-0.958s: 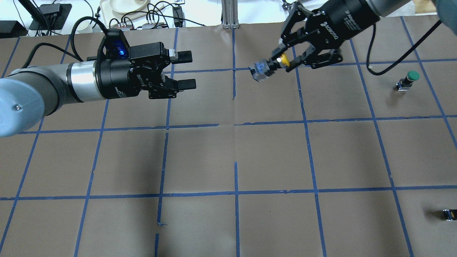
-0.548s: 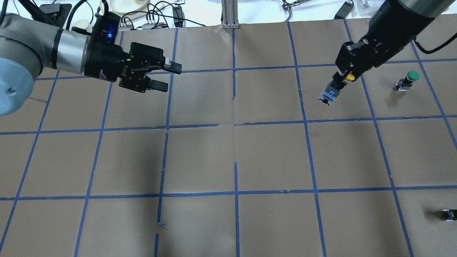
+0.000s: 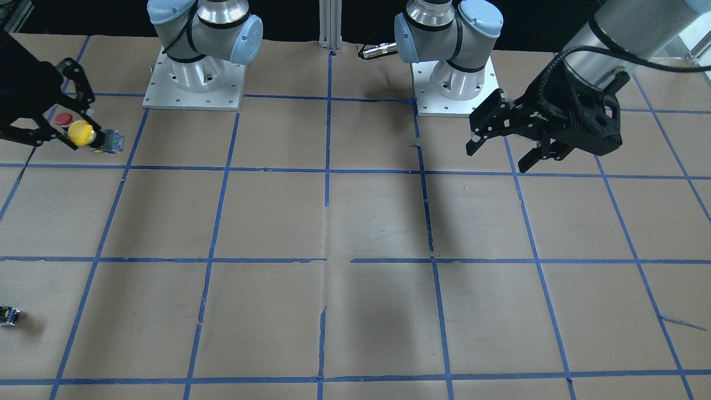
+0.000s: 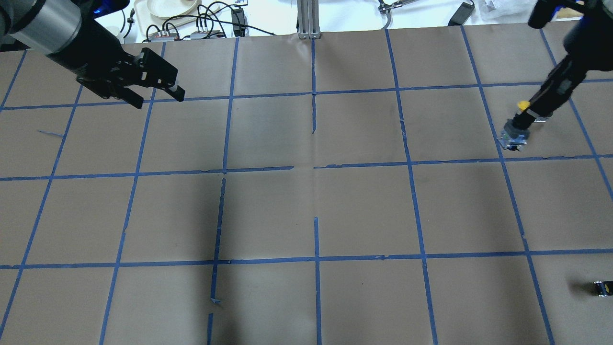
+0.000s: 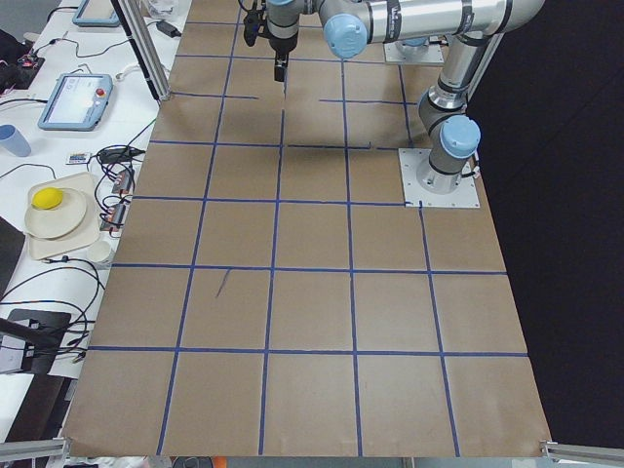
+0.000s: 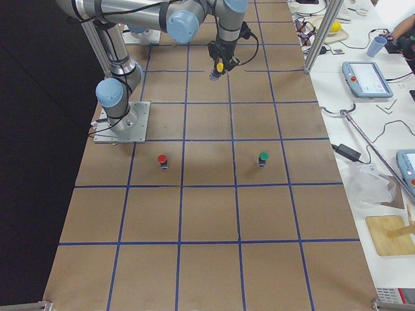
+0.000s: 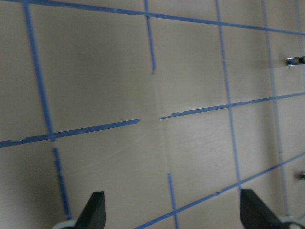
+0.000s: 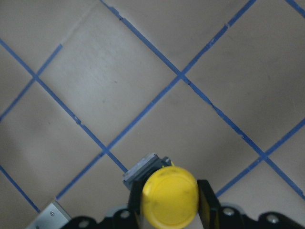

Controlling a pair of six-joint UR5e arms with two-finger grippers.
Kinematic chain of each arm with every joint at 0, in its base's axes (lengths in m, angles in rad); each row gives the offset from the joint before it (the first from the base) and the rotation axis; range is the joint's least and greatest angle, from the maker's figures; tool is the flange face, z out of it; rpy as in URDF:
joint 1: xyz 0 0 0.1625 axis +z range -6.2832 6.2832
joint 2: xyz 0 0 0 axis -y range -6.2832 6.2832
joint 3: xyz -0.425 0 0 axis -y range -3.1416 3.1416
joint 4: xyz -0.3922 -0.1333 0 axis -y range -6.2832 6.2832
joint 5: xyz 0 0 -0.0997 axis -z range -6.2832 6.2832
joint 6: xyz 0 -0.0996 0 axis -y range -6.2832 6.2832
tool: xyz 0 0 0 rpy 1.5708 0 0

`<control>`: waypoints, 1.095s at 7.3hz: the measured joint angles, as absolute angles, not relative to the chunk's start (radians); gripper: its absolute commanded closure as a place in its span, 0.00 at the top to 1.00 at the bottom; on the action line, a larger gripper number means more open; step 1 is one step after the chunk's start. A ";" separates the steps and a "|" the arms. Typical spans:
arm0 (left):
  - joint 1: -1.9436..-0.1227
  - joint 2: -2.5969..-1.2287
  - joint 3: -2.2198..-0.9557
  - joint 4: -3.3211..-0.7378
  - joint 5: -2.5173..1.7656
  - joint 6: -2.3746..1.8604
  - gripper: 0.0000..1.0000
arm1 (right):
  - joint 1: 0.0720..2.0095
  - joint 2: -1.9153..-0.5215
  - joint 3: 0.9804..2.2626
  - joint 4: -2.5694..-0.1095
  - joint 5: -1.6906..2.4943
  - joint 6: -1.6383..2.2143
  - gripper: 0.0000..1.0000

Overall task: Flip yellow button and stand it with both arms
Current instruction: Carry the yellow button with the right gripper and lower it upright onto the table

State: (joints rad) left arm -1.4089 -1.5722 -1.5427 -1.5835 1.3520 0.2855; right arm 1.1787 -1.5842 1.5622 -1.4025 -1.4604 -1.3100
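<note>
The yellow button [image 4: 522, 105] hangs in my right gripper [image 4: 526, 111], cap up, grey body [image 4: 513, 137] pointing down, above the table's far right. The fingers are shut on its neck just under the cap. In the right wrist view the yellow cap [image 8: 170, 194] sits between the two pads. It also shows at the left edge of the front view [image 3: 81, 133] and in the right side view [image 6: 219, 67]. My left gripper [image 4: 159, 100] is open and empty at the far left, well away from the button; it also shows in the front view [image 3: 497, 158].
A red-capped button [image 3: 63, 118] stands just behind the right gripper, and a green-capped one [image 6: 262, 157] stands nearby. The red-capped one's dark body shows at the right edge of the top view. The brown paper has a grid of blue tape.
My right gripper has carried the yellow button from the middle to the far right and turned it body-down. My left gripper, still open, has drawn back to the far left.
</note>
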 measured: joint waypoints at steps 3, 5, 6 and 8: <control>-1.525 -1.566 -1.492 -1.648 1.547 0.178 1.00 | 0.889 -1.563 1.661 -1.540 -1.486 -1.892 0.19; -1.559 -1.556 -1.501 -1.645 1.556 0.132 1.00 | 0.823 -1.520 1.727 -1.712 -1.512 -2.206 0.19; -1.563 -1.553 -1.505 -1.643 1.556 0.126 1.00 | 0.813 -1.509 1.761 -1.747 -1.514 -2.352 0.19; -1.564 -1.559 -1.496 -1.628 1.553 0.123 1.00 | 0.808 -1.498 1.828 -1.809 -1.499 -2.608 0.18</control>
